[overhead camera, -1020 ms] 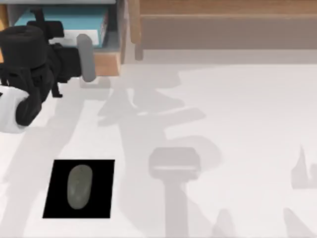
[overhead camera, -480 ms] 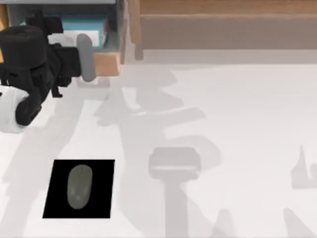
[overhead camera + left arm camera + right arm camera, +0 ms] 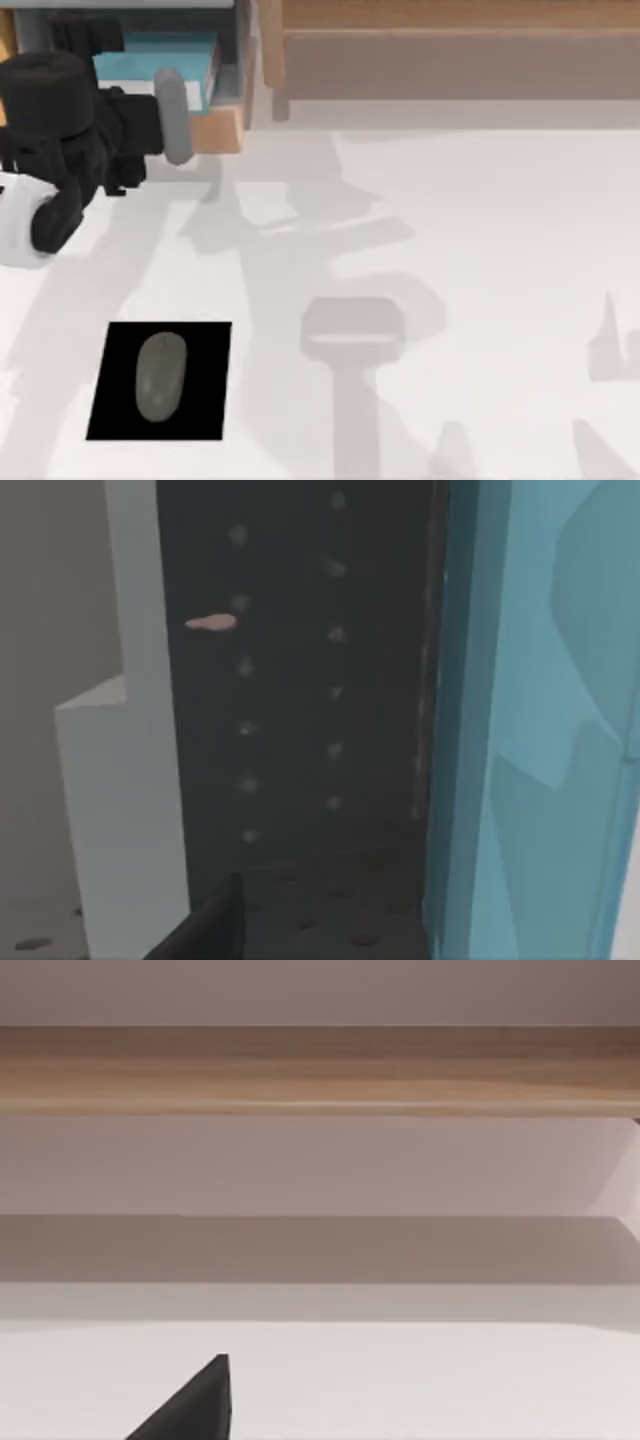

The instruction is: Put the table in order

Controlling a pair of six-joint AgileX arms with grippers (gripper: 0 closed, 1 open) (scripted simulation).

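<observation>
The left arm (image 3: 70, 140) is hovering at the table's (image 3: 480, 250) far-left corner, w/ its wrist reaching toward the wooden drawer (image 3: 215, 125) that's sitting open there. A teal book (image 3: 170, 50) is lying inside the drawer; in the left wrist view the same teal book (image 3: 540, 700) is showing against the drawer's grey, dotted inside, so the cam is looking straight into it. Finger spread can't be told, nor whether anything is held.

Key relation: the arm's own grey cam (image 3: 172, 115) is sitting right beside the wrist, its long axis running near-to-far, across the front of the drawer. Pushing toward the far edge looks like what would close it, probably the step in hand.

The mouse (image 3: 160, 377) is resting on the black pad (image 3: 205, 345) near-left, well apart from the arm. The light wooden shelf (image 3: 450, 50) is spanning the far side; the right wrist view is facing the shelf (image 3: 320, 1070).
</observation>
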